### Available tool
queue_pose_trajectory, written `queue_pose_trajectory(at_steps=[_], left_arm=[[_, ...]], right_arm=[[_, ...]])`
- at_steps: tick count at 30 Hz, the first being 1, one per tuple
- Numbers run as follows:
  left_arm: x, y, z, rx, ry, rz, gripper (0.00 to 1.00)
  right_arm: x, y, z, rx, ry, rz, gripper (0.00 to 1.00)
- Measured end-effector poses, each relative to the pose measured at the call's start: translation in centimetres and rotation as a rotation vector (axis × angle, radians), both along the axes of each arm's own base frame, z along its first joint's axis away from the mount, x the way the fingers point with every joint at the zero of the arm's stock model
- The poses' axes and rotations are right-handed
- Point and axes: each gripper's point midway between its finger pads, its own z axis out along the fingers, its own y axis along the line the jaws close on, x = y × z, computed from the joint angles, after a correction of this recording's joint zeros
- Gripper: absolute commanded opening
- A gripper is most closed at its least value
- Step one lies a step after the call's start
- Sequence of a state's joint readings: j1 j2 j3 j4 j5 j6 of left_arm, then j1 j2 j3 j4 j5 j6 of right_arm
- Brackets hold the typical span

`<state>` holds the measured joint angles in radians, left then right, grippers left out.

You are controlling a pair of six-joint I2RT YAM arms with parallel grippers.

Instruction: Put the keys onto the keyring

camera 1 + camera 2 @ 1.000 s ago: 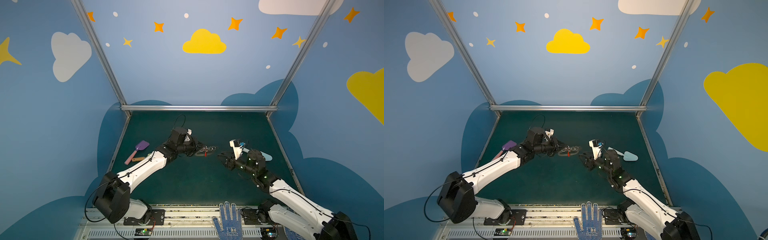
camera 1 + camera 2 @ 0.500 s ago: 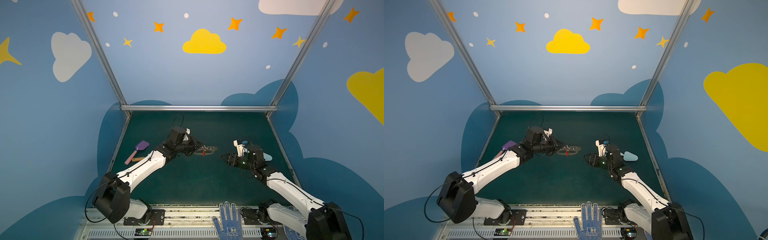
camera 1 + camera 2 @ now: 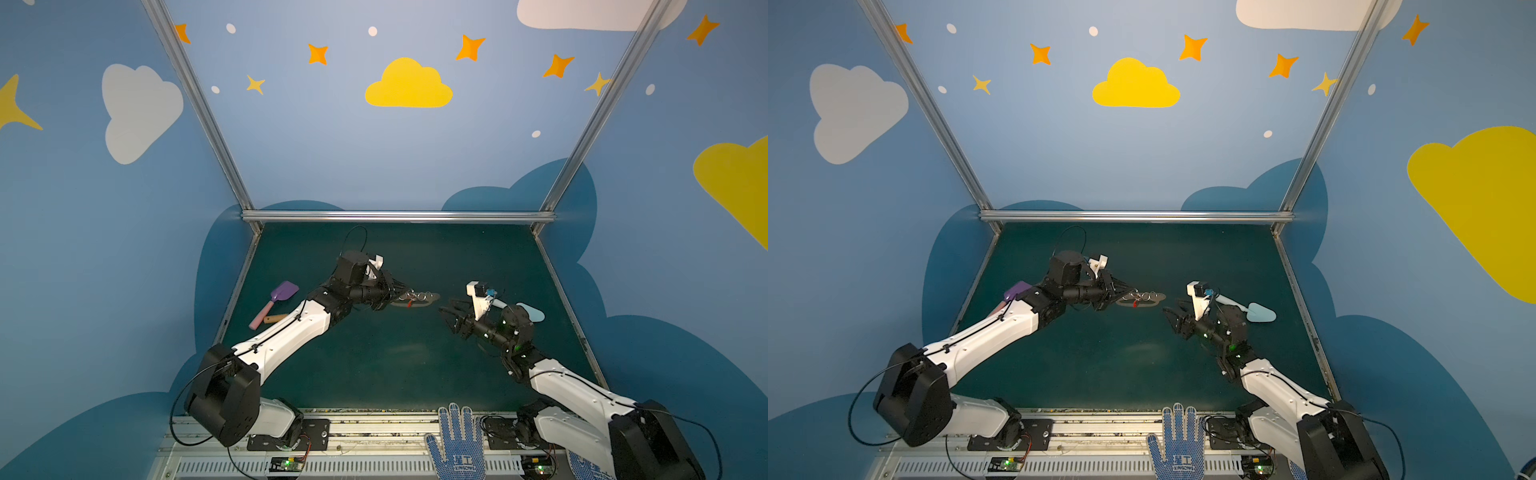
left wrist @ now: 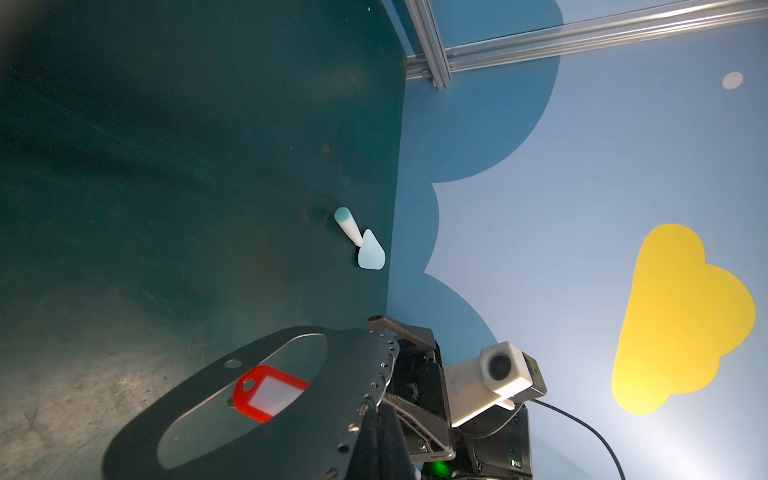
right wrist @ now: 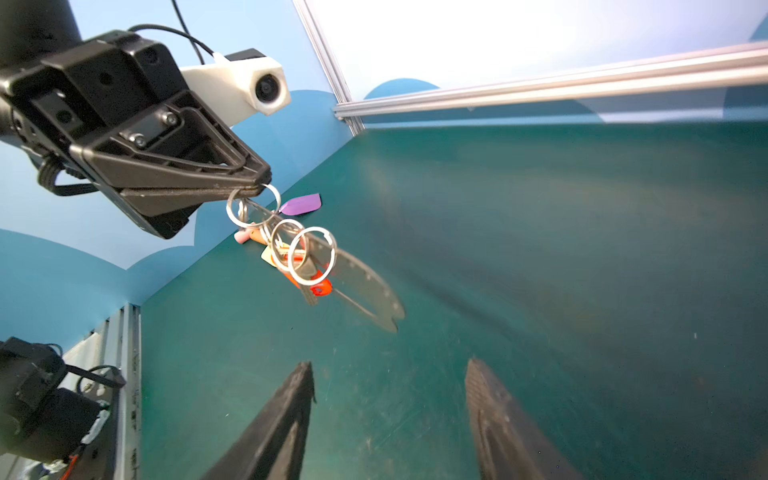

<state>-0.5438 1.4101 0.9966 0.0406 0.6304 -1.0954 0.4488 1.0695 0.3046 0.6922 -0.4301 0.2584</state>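
Observation:
The keyring [image 3: 428,300] [image 3: 1152,300], a flat grey plate, hangs above the green table near its middle. My left gripper [image 3: 400,293] [image 3: 1126,291] is shut on its scalloped edge [image 4: 376,415]. The keys [image 5: 299,249], several silvery split rings with a key and a red-orange tag [image 4: 266,392], dangle from that same edge by the left fingertips [image 5: 259,189]. The plate [image 5: 365,286] shows at a slant behind them. My right gripper [image 3: 449,314] [image 3: 1172,316] [image 5: 390,365] is open with nothing between its fingers. It points at the keys from a short gap to the right.
A purple shovel with a pink handle [image 3: 276,303] and a wooden-handled piece [image 3: 274,319] lie at the left. A light blue shovel [image 3: 1258,311] [image 4: 361,245] lies behind the right arm. A blue glove [image 3: 457,444] sits on the front rail. Walls close three sides.
My right gripper has opened wider and drawn back a little to the right from the keys, its arm lowering. The left gripper and the plate have stayed in place.

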Motion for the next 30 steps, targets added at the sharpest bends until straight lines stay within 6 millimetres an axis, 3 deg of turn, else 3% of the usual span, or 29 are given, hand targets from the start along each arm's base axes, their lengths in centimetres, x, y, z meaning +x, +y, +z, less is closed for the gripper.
queue_pose_trajectory(at_steps=[10,12,14,16,18,22,24,30], left_arm=[[-0.5,-0.7,1.3,-0.061,-0.008,-0.047,0.04],[-0.6,-0.8,1.5,-0.068,-0.007,-0.051,0.04],[-0.6,-0.8,1.6,-0.072,-0.007,-0.053,0.04],[-0.5,-0.8,1.7,-0.073,-0.009,-0.049,0.04],[0.0,-0.5,1.7,-0.070,-0.013,-0.026,0.04],[0.4,0.0,1.6,-0.068,-0.013,-0.010,0.04],[0.5,0.0,1.6,-0.069,-0.012,-0.008,0.10],[1.1,1.5,1.2,-0.062,-0.008,0.040,0.46]], right_arm=[[0.9,1.8,1.8,0.035,-0.089,0.071,0.56],[1.0,2.1,2.4,0.043,-0.109,0.089,0.44],[0.8,2.5,3.0,0.048,-0.128,0.112,0.22],[0.6,2.8,3.4,0.049,-0.137,0.133,0.11],[-0.1,3.2,3.5,0.046,-0.139,0.171,0.02],[-1.2,3.7,4.0,0.014,-0.149,0.206,0.00],[-1.6,3.6,4.2,-0.011,-0.151,0.200,0.00],[-2.8,3.6,3.5,-0.119,-0.121,0.192,0.00]])
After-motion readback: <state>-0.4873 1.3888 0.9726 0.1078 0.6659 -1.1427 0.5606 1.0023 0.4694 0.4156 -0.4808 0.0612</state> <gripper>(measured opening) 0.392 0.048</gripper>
